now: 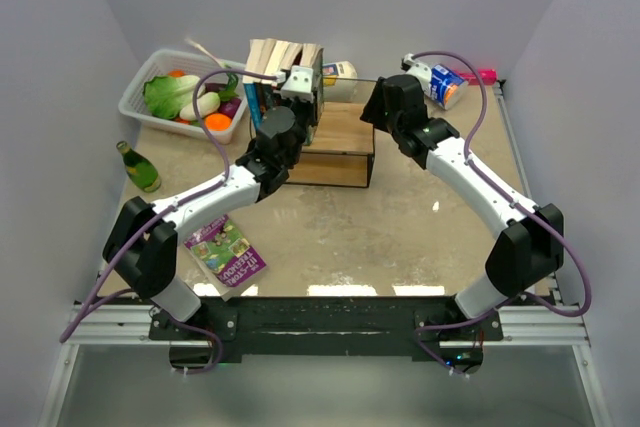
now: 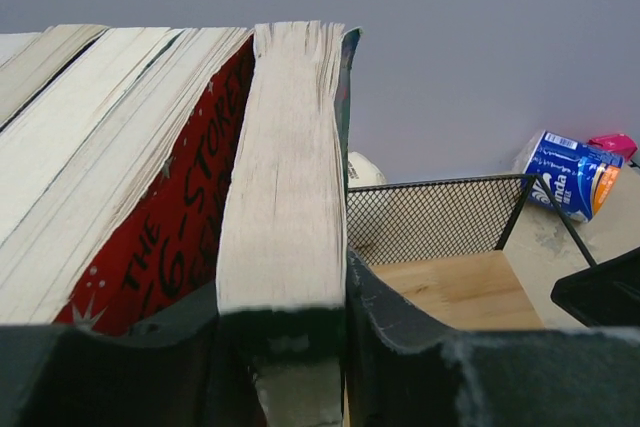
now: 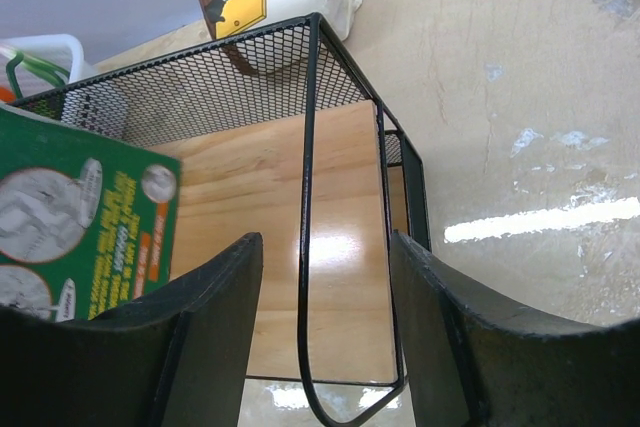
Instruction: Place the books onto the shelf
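Across the beige table [image 1: 400, 217], we are clamping our left gripper [image 2: 285, 372] on a dark-covered book [image 2: 285, 167], upright against the other books [image 2: 110, 147] standing at the left end of the shelf [image 1: 345, 137]. Our right gripper [image 3: 325, 347] is hanging released, fingers [image 3: 200, 347] spread either side of the shelf's black wire frame [image 3: 305, 147]. One purple-and-green book [image 1: 225, 255] is lying flat at the table's near left.
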